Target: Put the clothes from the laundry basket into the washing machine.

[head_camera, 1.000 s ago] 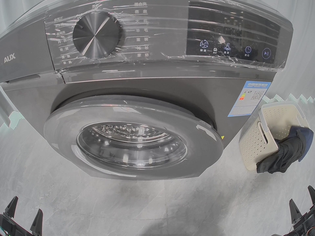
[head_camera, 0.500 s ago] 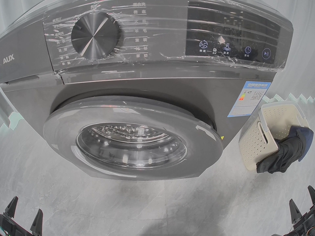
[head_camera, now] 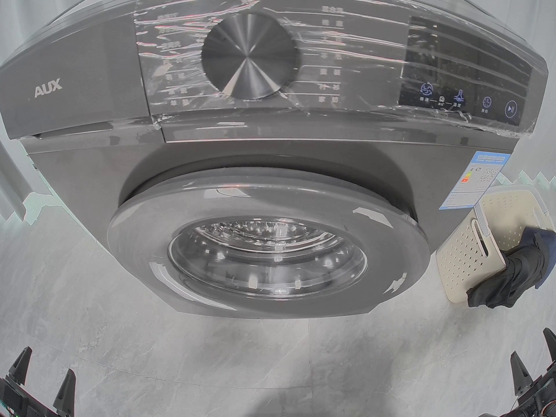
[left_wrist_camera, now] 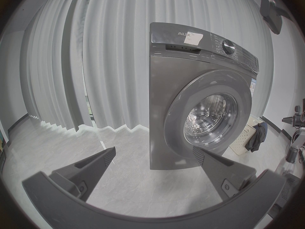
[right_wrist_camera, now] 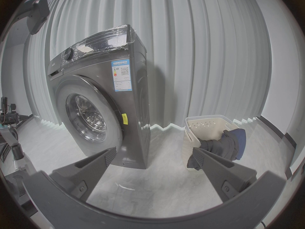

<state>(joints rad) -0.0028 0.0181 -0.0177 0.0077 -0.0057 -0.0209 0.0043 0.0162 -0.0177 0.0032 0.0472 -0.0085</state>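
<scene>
Presently both arms sit low before the washer (head_camera: 266, 146). Left pincer (head_camera: 46, 363) and right pincer (head_camera: 530, 346) — each with fingers apart, holding nothing — hang above the floor (head_camera: 231, 366), well apart from the task's things. Door (head_camera: 272, 244): shut, its glass showing an empty-looking drum (head_camera: 266, 250). Basket (head_camera: 466, 256): on the floor just beside the washer's right flank, at the edge of the head view. Clothes (head_camera: 512, 273): a dark garment draped over the basket's near rim and trailing down its outer wall, a blue one beside it, also hanging out over the rim.

Hazards, as judged from this layout:
- With the door shut, any garment lifted first has nowhere to go.
- The dark piece, hanging largely outside, may slide to the floor if the rim is bumped.
- A pull on one garment may drag the other, or tip the light basket.
- A partial pinch on loose cloth may let it drop on the way across.
</scene>
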